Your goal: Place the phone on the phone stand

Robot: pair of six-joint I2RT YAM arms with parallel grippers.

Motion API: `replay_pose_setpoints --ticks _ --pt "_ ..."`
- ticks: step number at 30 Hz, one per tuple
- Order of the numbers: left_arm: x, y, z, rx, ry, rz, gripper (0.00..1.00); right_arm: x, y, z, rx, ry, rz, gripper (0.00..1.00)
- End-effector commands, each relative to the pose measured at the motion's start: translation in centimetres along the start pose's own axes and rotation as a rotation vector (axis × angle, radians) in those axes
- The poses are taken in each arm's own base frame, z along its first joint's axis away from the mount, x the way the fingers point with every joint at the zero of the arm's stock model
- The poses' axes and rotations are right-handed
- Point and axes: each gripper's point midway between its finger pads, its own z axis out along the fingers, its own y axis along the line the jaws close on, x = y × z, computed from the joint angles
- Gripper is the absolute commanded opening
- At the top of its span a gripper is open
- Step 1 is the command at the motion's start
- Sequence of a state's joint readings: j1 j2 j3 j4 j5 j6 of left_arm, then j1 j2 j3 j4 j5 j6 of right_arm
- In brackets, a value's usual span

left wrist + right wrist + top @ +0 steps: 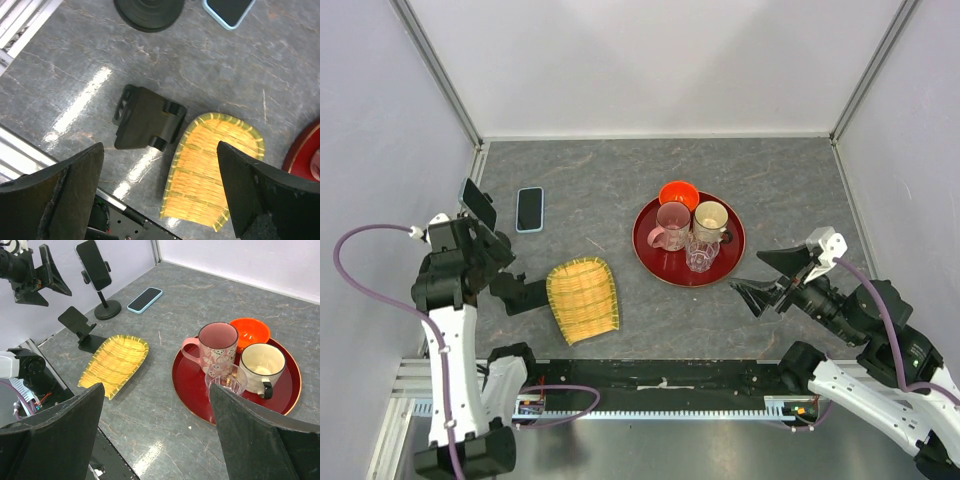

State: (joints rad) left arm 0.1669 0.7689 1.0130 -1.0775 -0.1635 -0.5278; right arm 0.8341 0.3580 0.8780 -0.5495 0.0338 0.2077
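The phone (530, 208), in a light blue case, lies flat on the table at the back left; it also shows in the left wrist view (230, 9) and the right wrist view (144, 299). A small black folding phone stand (520, 293) stands empty by the left edge (147, 125) (77, 326). My left gripper (492, 255) (160, 150) is open and empty, raised above that stand. My right gripper (767, 280) (157, 390) is open and empty, right of the red tray.
A tall clamp stand (102, 300) holding a second dark phone (478, 203) stands left of the flat phone. A yellow bamboo tray (583, 298) lies beside the folding stand. A red tray (655, 262) holds two mugs, a glass and an orange bowl (679, 194).
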Motion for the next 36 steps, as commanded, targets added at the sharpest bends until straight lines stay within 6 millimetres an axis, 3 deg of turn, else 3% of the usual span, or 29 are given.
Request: replay_pose_setpoints --ticks 1,5,9,14,18,21,25,28,30,33,36 --pt "-1.2 -0.4 1.3 0.04 0.012 0.037 0.99 -2.0 0.6 -0.9 -0.027 -0.056 -0.02 0.93" --pt "-1.3 0.0 2.6 0.043 0.012 -0.054 0.96 -2.1 0.8 -1.0 -0.043 -0.058 -0.03 0.93" --pt "-1.2 0.7 3.5 0.021 0.007 -0.119 0.8 -2.5 1.1 -1.4 -0.056 -0.071 -0.042 0.93" --pt "-1.9 1.8 3.9 -0.036 -0.007 -0.141 0.83 -2.7 1.2 -1.7 -0.065 -0.082 -0.049 0.93" --pt "-1.6 2.4 3.5 -0.069 -0.011 -0.192 0.69 -2.8 1.3 -1.9 -0.071 -0.09 -0.056 0.93" --pt "-0.1 2.5 2.6 -0.074 0.0 -0.296 0.74 -2.7 1.3 -1.8 -0.07 -0.086 -0.057 0.93" --pt "0.7 2.2 0.6 -0.06 -0.013 -0.453 0.7 -2.7 1.4 -1.6 -0.076 -0.082 -0.058 0.93" --pt "-0.5 2.1 -0.7 -0.06 -0.06 -0.488 0.95 -2.9 1.5 -1.6 -0.081 -0.083 -0.058 0.93" --pt "-0.6 2.3 -0.9 -0.092 -0.038 -0.509 0.97 -2.9 1.4 -1.7 -0.073 -0.085 -0.057 0.93" --pt "1.7 2.8 0.0 -0.213 0.128 -0.572 0.98 -2.8 1.3 -1.7 -0.071 -0.089 -0.056 0.93" --pt "2.6 3.1 -0.5 -0.257 0.117 -0.712 0.99 -2.7 1.3 -1.8 -0.071 -0.089 -0.056 0.93"
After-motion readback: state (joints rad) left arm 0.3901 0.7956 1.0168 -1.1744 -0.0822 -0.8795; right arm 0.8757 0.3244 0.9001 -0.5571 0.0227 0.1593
